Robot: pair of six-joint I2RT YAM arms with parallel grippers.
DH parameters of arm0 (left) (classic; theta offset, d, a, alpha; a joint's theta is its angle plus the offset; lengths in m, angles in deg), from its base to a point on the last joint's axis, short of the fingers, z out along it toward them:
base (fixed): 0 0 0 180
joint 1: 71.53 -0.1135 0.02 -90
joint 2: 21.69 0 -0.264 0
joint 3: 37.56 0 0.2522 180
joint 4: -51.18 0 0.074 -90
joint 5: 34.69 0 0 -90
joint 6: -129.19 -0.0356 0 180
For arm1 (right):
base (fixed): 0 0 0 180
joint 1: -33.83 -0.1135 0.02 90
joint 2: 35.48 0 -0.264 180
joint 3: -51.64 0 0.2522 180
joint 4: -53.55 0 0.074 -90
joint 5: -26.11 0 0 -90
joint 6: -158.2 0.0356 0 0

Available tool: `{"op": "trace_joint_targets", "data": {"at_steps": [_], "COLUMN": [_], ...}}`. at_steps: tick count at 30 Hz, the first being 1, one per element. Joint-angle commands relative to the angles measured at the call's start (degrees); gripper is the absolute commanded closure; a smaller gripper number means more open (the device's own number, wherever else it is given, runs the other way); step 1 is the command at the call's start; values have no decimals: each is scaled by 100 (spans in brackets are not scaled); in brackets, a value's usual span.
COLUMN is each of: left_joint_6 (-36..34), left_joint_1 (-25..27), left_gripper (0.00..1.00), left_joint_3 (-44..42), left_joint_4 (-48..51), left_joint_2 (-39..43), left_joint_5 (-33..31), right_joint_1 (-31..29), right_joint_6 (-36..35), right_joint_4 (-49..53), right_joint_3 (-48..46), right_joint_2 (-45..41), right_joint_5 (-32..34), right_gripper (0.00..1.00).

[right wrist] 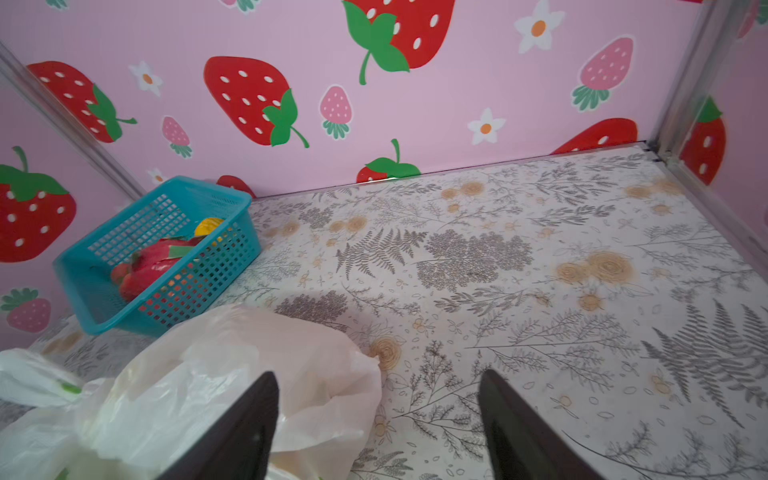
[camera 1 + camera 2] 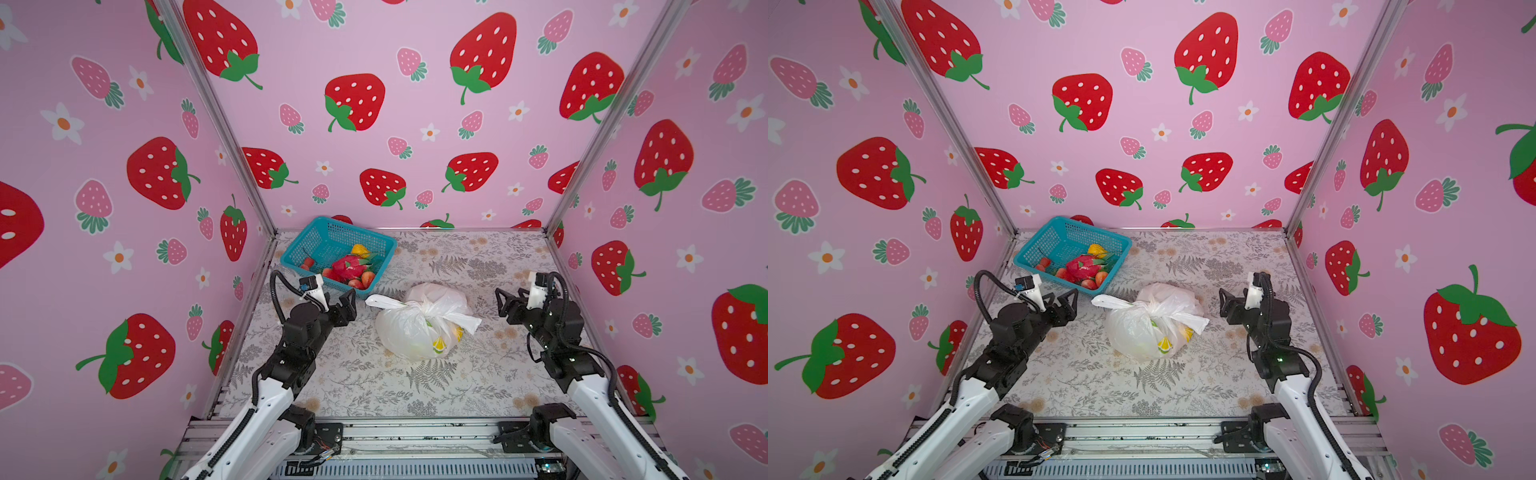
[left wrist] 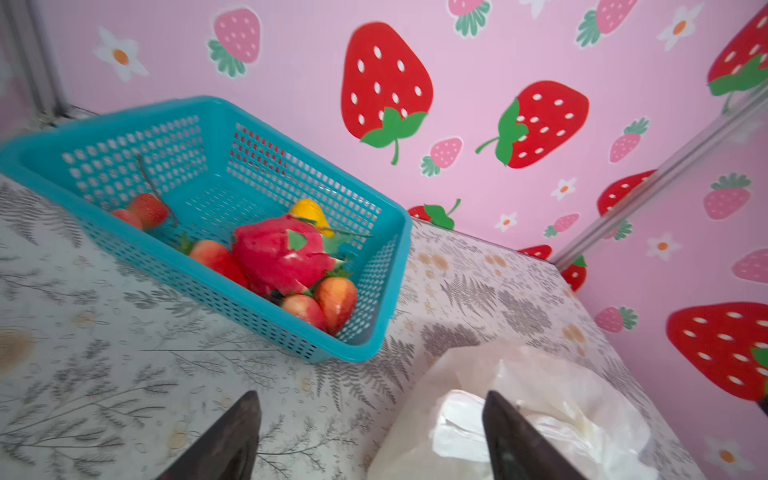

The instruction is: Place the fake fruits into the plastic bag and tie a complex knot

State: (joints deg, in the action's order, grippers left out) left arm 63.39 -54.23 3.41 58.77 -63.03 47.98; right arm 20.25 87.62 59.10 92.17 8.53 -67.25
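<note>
Fruits [image 2: 351,266] sit in the teal basket [image 2: 332,237] at the back left. My left gripper [image 2: 348,305] hangs spread and empty just left of the plastic bag [image 2: 415,332], whose knot [image 2: 409,309] is tied on top. My right gripper [image 2: 505,307] is spread too, apart from it.

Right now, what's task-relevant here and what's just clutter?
Job:
- plastic bag, tied
- knot
- fake fruits left in the basket
- left gripper, right gripper, both open, empty

Lying about:
- teal mesh basket
- floral table cover
</note>
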Motion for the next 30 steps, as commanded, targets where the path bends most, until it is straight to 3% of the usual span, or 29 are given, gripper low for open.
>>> {"op": "trace_joint_targets", "data": {"at_steps": [1, 3, 7, 11, 19, 23, 27, 29, 30], "left_joint_6": [-543, -754, -934, -980, -2078, -2128, -2178, -2148, -2088], "left_joint_1": [-214, -379, -914, -1479, -1701, -1834, -1853, -1851, -1848], "left_gripper": [4, 1, 1, 1, 1, 1, 1, 1, 1], "left_joint_3": [-214, -296, -253, -259, -538, -592, -183, -260, -389], "left_joint_4": [-68, -145, -280, -793, -2440, -3242, -2686, -2942, -3268], "left_joint_2": [135, 34, -557, -1336, -2774, -3426, -3647, -3675, -3679], "left_joint_5": [-1319, -1628, -1834, -1626, -1096, -673, -379, -77, 60], "right_joint_1": [22, 24, 34, 124, 237, 311, 568, 591, 590], "right_joint_6": [-44, -116, -553, -990, -1612, -1759, -1586, -1672, -1680], "right_joint_4": [-437, -658, -1519, -2809, -4968, -5474, -6295, -7127, -6989], "right_joint_3": [-186, -258, -459, -859, -1192, -1065, -1244, -1444, -1434], "right_joint_2": [248, 489, 1158, 1841, 3432, 3818, 4343, 4723, 4652], "right_joint_5": [1491, 2199, 3418, 3731, 3220, 2889, 2220, 2079, 2012], "right_gripper": [7, 0, 0, 0, 0, 0, 0, 0, 0]}}
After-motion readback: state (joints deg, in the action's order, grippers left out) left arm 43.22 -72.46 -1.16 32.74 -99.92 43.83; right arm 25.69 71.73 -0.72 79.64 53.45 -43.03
